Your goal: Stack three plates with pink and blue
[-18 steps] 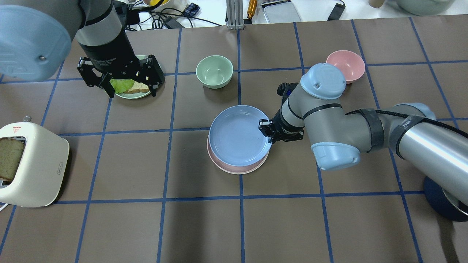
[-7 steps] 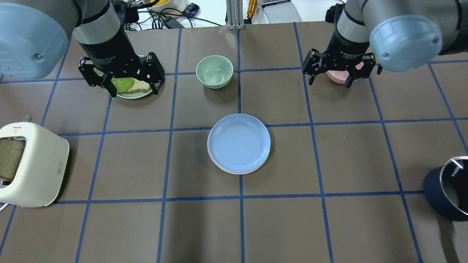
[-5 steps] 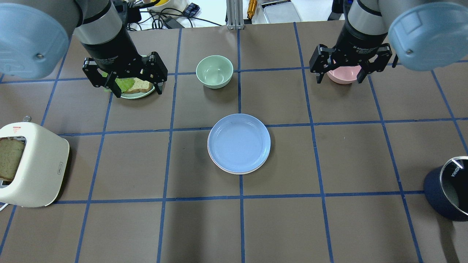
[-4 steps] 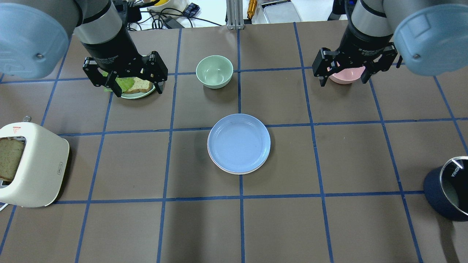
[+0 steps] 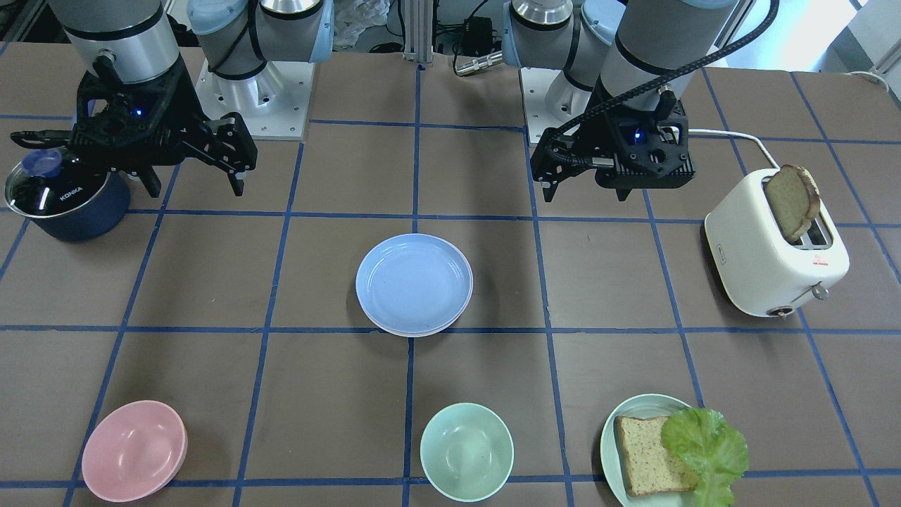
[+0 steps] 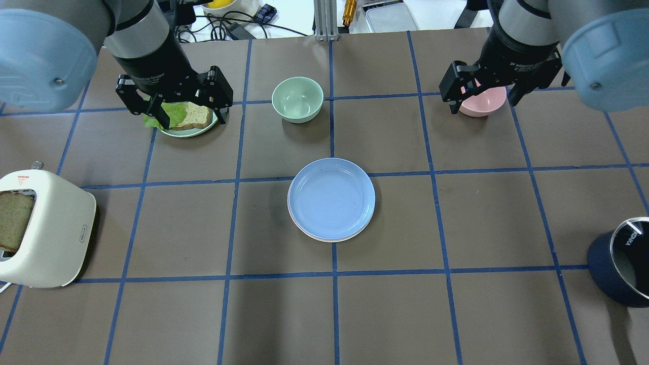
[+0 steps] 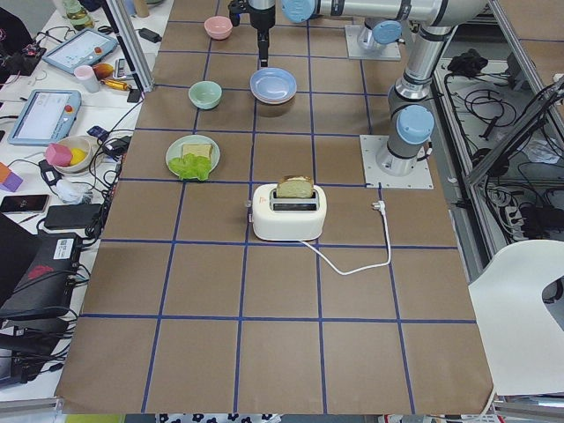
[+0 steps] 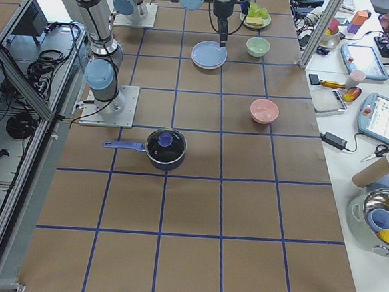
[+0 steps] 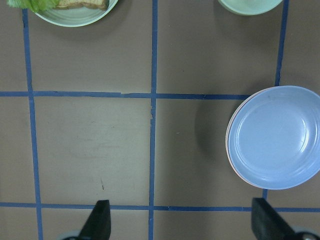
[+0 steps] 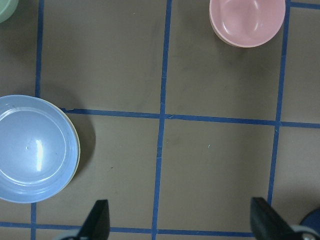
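A light blue plate (image 6: 331, 197) lies on top of a stack at the table's middle. A thin pink plate rim (image 6: 322, 237) peeks out beneath it. The stack also shows in the front view (image 5: 414, 283), the left wrist view (image 9: 274, 137) and the right wrist view (image 10: 35, 147). I cannot make out a cream-white plate apart from the others. My left gripper (image 6: 175, 104) is open and empty, high over bare table left of the stack. My right gripper (image 6: 499, 91) is open and empty, high over bare table right of the stack. Both are well away from the stack.
A pale green plate with bread and lettuce (image 6: 195, 131) is at the far left. A mint bowl (image 6: 297, 99) is at far centre and a pink bowl (image 6: 481, 104) at far right. A white toaster (image 6: 45, 228) stands at the left edge, a dark pot (image 6: 621, 261) at the right edge.
My right gripper let go of the blue plate, opened, rose and drew back to the right. The blue plate settled flat on the pink one. The left gripper barely shifted.
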Tool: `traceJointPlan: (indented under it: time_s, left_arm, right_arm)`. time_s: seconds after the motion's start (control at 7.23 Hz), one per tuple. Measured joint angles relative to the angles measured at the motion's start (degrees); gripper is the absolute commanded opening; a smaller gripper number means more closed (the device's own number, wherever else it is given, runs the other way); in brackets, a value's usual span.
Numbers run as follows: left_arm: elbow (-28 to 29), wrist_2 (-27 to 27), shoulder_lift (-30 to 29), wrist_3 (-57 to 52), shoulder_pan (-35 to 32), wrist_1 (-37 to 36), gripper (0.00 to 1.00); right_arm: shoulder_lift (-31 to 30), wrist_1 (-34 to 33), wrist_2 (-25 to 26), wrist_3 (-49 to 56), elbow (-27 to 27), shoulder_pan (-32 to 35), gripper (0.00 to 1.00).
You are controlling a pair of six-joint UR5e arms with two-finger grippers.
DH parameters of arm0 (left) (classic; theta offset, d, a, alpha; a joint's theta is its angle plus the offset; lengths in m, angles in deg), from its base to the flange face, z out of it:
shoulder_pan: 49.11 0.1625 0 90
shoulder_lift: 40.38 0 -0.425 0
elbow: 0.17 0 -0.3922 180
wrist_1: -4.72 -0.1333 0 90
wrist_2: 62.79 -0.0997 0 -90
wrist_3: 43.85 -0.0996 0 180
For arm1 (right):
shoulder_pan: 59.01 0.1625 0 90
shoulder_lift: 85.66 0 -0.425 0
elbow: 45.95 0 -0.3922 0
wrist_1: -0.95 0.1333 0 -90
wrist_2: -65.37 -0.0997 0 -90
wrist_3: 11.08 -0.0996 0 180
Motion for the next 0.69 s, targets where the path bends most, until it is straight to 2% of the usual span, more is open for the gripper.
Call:
traceJointPlan:
  time_s: [0.69]
  left_arm:
    - [-0.41, -0.14, 0.34, 0.12, 0.00, -0.13, 1.00]
  right_arm:
    - [-0.12, -0.15, 0.21, -0.17, 0.08, -0.05, 1.00]
